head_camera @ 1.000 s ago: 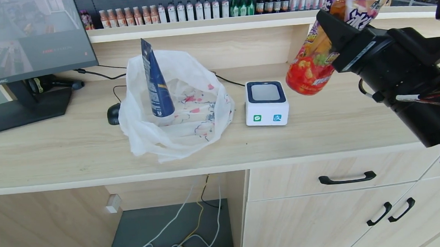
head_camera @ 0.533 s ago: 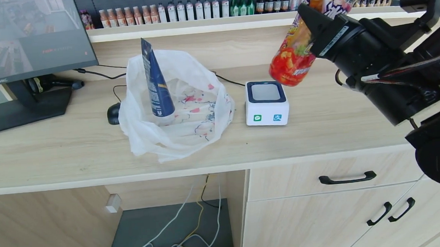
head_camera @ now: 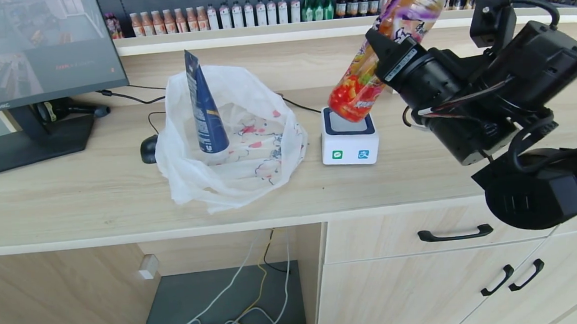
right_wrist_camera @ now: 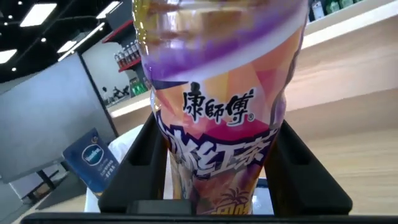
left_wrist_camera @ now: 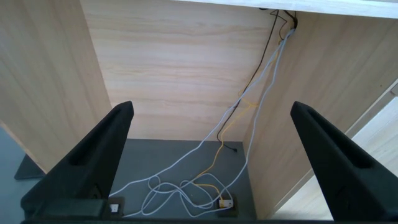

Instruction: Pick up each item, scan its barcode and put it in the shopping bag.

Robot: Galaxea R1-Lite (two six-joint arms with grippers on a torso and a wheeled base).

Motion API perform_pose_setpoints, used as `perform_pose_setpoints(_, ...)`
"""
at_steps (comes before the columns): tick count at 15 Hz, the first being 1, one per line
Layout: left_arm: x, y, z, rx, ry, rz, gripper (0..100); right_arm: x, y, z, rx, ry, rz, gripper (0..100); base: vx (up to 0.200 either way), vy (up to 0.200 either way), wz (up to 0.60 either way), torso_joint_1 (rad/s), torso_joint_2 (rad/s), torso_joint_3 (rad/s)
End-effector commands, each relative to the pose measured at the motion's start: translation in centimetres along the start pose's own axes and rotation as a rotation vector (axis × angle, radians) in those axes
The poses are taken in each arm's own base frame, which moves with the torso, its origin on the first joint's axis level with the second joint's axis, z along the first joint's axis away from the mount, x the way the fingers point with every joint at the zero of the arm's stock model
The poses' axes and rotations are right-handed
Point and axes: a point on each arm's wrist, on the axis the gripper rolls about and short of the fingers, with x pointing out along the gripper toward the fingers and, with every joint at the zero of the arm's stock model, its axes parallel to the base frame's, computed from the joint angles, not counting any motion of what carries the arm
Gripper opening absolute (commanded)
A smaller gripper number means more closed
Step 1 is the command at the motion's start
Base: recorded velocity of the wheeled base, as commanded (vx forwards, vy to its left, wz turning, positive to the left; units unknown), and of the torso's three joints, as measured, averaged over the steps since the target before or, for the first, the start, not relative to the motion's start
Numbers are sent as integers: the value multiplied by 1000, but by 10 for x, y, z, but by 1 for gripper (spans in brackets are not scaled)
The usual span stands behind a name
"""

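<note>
My right gripper (head_camera: 384, 51) is shut on a drink bottle (head_camera: 379, 51) with an orange, red and purple label, held tilted, its base just above the white barcode scanner (head_camera: 349, 135) on the counter. In the right wrist view the bottle (right_wrist_camera: 224, 118) sits between the two black fingers (right_wrist_camera: 140, 168). Left of the scanner a white shopping bag (head_camera: 232, 135) stands open with a dark blue tube (head_camera: 205, 107) upright inside. My left gripper (left_wrist_camera: 211, 162) is open under the counter, facing loose cables on the floor.
A monitor (head_camera: 36, 47) on its stand occupies the counter's left end, with a black mouse (head_camera: 148, 149) beside the bag. A raised shelf (head_camera: 260, 33) with a row of bottles runs along the back. Drawers with black handles (head_camera: 455, 233) lie below the counter.
My right arm has carried the bottle leftward and down, from right of the scanner to right over its window. The bag and tube have not moved.
</note>
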Motion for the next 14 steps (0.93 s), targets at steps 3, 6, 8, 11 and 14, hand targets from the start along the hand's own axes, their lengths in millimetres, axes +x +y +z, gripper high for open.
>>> perform_pose_setpoints(3, 0, 0, 0, 0, 0, -1, 100, 18, 7, -3, 220, -6, -137, 0, 0, 0, 0, 0, 0, 0)
perform_pose_setpoints(6, 0, 0, 0, 0, 0, 1, 100, 19, 6, -5, 336, 3, -175, 0, 0, 0, 0, 0, 0, 0)
perform_pose_setpoints(8, 0, 0, 0, -1, 1, 1, 100, 18, 9, -6, 462, 4, -171, 0, 0, 0, 0, 0, 0, 0)
perform_pose_setpoints(11, 0, 0, 0, 0, 0, 1, 100, 19, 5, -10, 574, 15, -197, 0, 0, 0, 0, 0, 0, 0)
perform_pose_setpoints(14, 0, 0, 0, -1, 0, 1, 100, 20, 0, -20, 656, 24, -218, 0, 0, 0, 0, 0, 0, 0)
